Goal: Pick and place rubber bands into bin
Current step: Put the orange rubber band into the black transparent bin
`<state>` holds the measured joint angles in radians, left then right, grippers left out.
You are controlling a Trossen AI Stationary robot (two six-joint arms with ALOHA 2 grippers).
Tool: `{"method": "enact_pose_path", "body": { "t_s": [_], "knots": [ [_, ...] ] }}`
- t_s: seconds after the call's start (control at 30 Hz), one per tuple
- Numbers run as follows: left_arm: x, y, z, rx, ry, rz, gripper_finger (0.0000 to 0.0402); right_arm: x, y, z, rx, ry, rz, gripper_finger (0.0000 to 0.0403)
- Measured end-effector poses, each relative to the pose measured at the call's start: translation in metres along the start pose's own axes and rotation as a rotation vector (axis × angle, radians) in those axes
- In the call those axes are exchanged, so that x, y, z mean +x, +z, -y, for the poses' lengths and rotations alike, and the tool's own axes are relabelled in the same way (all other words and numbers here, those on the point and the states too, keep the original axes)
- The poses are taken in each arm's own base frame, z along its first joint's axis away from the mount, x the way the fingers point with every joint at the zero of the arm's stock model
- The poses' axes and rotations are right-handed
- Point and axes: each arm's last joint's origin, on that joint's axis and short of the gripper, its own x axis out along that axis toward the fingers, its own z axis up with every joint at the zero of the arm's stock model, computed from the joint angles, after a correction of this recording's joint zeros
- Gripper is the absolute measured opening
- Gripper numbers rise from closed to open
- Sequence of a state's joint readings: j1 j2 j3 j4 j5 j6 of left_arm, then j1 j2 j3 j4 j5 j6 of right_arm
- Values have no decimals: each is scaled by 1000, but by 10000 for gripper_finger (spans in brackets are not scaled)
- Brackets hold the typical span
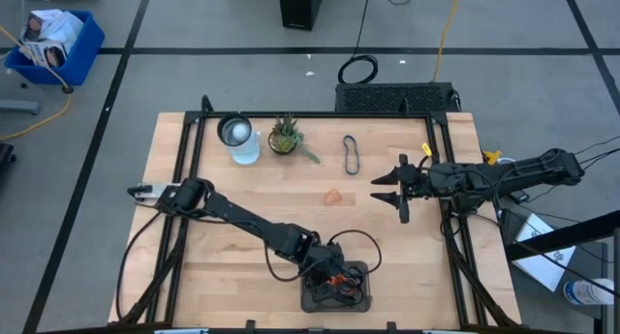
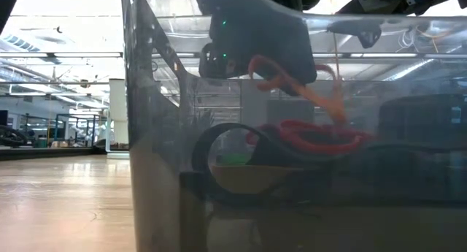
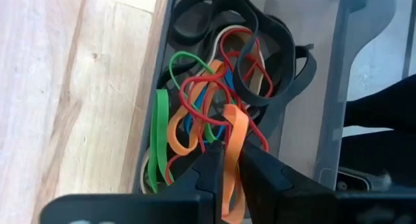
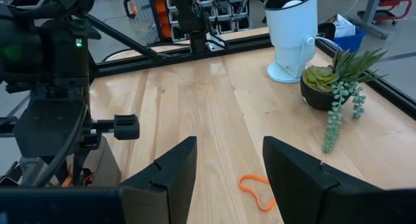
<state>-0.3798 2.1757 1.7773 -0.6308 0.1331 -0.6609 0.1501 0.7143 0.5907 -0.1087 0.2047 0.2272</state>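
The dark grey bin point(image 1: 360, 297) stands near the table's front edge and holds a heap of rubber bands point(image 3: 214, 87) in black, red, green, blue and orange. My left gripper point(image 3: 231, 158) reaches down into the bin, shut on an orange rubber band point(image 3: 235, 123). In the low view this band point(image 2: 321, 91) trails from the gripper down to the heap. My right gripper point(image 4: 227, 165) hovers open above the table's right side, holding nothing. A loose orange band point(image 1: 334, 196) and a black band point(image 1: 351, 154) lie flat on the wood. My left gripper pinches a flat stretch of the orange band point(image 3: 233, 146) between its two fingers. The fingers come from above, slanting down into the bin. The band's far part lies on the heap of bands, and the rest runs slack up between the fingers.
A white jug point(image 1: 237, 137) and a small potted plant point(image 1: 286, 137) stand at the table's far side. Black frame rails point(image 1: 184, 150) run along the left and right edges. Bare wood lies between the two arms. A blue crate point(image 1: 53, 44) sits on the floor beyond the table.
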Motion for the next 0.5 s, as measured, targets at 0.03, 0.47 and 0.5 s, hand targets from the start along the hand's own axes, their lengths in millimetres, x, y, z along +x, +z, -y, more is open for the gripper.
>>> {"method": "enact_pose_path", "body": {
  "t_s": [0.03,0.47,0.5],
  "knots": [
    [0,0,0,-1,0,-1,56,0,0,0,0,0,-1,173],
    [-10,4,-1,-1,-35,-5,178,0,0,0,0,0,-2,173],
    [-17,6,0,1,-54,7,184,0,0,0,0,0,-1,173]
  ]
}}
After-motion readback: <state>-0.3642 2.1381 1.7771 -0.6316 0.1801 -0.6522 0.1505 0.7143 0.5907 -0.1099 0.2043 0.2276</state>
